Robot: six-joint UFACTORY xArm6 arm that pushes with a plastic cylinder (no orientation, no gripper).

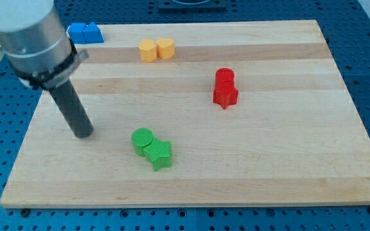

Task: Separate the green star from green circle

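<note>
Right, my tip (83,133) is a bare rod with no jaws, standing apart to the view's left of the green circle (142,139), which touches the green star (158,153) lying toward lower right.

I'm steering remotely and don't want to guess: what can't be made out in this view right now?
- Arm above the rod: cut off by the camera view's top-left corner.
- Green circle and green star: touching or a hairline apart, too fine to tell.
- Blue blocks: partly behind the arm housing; shapes unclear.
- My tip shows, left of the green pair.
</note>
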